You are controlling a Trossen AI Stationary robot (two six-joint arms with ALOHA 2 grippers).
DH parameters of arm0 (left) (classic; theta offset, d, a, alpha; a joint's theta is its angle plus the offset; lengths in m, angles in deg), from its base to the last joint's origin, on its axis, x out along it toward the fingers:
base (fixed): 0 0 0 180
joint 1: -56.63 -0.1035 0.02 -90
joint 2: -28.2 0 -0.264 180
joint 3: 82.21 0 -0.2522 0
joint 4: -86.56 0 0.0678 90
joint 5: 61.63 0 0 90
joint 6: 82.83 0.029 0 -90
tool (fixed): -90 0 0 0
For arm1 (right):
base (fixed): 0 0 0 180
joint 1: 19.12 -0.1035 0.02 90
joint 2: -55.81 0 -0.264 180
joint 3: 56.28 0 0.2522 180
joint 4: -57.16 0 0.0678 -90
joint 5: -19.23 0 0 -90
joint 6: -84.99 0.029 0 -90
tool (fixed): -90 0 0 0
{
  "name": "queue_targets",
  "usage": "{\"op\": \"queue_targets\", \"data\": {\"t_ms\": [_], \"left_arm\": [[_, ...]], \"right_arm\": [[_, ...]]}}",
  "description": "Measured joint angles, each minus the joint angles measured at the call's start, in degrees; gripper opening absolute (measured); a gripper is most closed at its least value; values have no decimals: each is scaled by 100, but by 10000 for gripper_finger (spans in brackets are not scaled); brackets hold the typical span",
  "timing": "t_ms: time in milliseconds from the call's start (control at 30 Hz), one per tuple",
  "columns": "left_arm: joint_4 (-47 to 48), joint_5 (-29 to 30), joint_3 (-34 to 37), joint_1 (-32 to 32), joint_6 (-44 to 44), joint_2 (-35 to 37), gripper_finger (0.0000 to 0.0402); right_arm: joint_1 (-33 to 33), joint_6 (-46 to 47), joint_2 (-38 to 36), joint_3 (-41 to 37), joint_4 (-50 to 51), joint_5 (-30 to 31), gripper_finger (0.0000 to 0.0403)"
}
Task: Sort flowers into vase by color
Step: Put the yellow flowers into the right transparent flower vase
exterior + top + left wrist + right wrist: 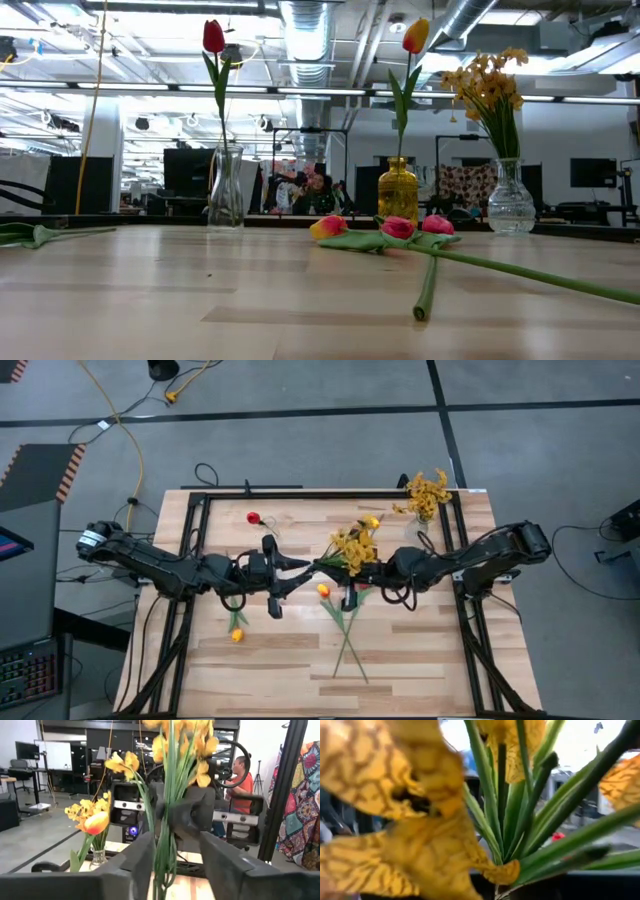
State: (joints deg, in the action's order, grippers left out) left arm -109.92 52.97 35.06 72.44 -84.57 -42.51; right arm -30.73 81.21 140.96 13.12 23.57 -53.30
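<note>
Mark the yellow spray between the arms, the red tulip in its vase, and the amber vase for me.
Yellow spray (354, 545), high view, on its blossom cluster.
Red tulip (213, 36), low view, on the flower head.
Amber vase (397, 195), low view, on the glass body.

This was a robotics lab or open workshop hall. A pale butcher-block wooden worktop (300, 660) sat inside a black metal frame (470, 620) on a grey concrete floor (300, 445) marked with dark tape lines, and a yellow cable (135, 445) trailed across that floor behind the left tool (300, 565). Beyond the worktop, the ceiling carried exposed silver ventilation ducts (305, 30) and rows of strip lights. Far ahead of the left tool stood dark monitors on desks (26, 751), a white board (59, 755) and a seated person in an orange shirt (244, 785). A patterned quilt (306, 810) hung to one side.
</note>
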Motion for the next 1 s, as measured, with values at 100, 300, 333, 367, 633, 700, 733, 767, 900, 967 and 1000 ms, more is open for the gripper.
{"op": "queue_targets", "data": {"t_ms": [100, 300, 333, 367, 633, 700, 733, 767, 900, 967, 1000], "left_arm": [[53, 0, 0, 0, 105, 126, 183], [652, 7, 0, 0, 109, 319, 210], [742, 7, 0, 0, 80, 322, 210], [827, 7, 0, 0, 44, 322, 210], [1318, 11, 0, -4, -99, 318, 209], [1318, 13, 0, -4, -100, 318, 209], [1322, 11, 0, -4, -101, 318, 209], [1326, 11, 0, -4, -102, 318, 208], [1329, 13, 0, -4, -104, 318, 208], [1331, 13, 0, -4, -104, 318, 208], [1332, 14, 0, -4, -104, 318, 208]], "right_arm": [[-198, -171, -354, 0, 861, 493, 42], [-720, -228, -1268, -2, 2375, 1810, 43], [-813, -228, -1409, -2, 2584, 2068, 43], [-905, -228, -1551, -2, 2753, 2309, 43], [-1521, -223, -2491, -2, 3975, 4331, 42], [-1602, -121, -2629, -2, 4273, 4803, 42], [-1631, -1, -2702, -2, 4449, 4974, 42], [-1643, 136, -2776, -2, 4656, 5090, 42], [-1653, 1019, -3073, -2, 5692, 5333, 42], [-1653, 1605, -3238, -2, 6311, 5399, 41], [-1653, 1882, -3313, -2, 6634, 5498, 40]]}}
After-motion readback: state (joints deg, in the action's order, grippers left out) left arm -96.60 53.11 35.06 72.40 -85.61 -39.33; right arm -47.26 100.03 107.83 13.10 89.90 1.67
